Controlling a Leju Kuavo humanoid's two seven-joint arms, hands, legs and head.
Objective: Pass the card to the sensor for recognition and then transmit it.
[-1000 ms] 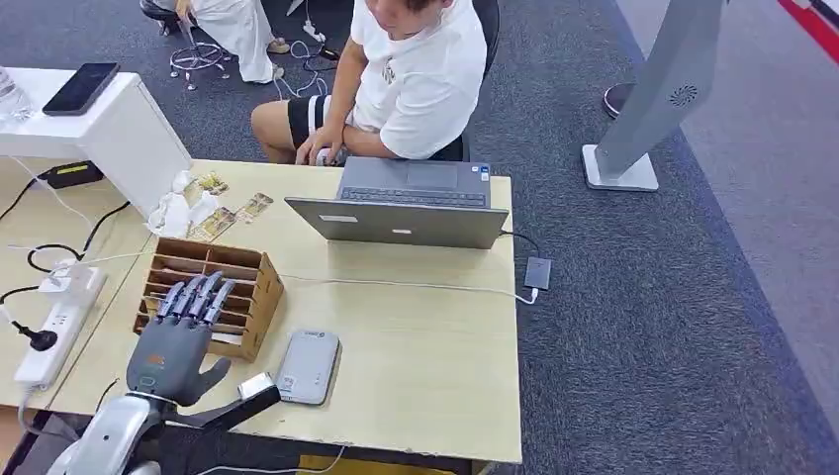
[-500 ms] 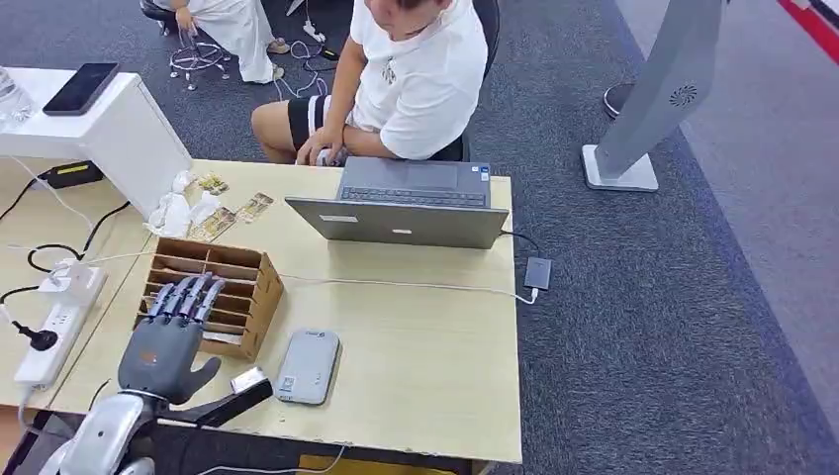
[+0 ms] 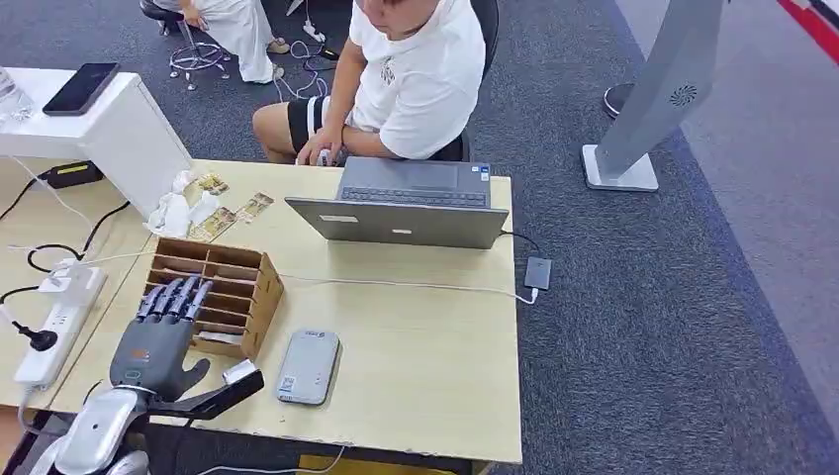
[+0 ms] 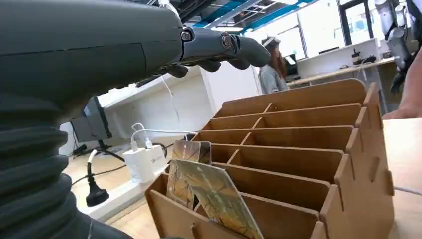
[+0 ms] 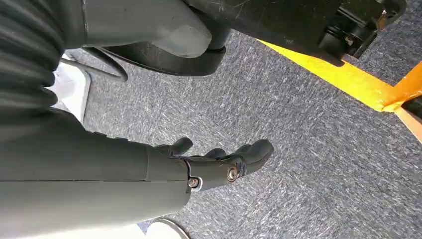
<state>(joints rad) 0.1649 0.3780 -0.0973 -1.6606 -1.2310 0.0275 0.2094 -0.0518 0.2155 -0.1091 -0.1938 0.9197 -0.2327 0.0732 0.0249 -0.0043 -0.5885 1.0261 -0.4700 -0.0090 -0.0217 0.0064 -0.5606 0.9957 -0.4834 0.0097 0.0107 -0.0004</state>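
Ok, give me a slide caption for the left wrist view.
Open left hand poised above the wooden organizer, two cards standing in its nearest slot.

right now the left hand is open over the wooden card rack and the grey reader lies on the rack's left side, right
Not quite: in the head view the left hand is open over the wooden card rack, but the grey reader lies flat on the table to the rack's right, not its left.
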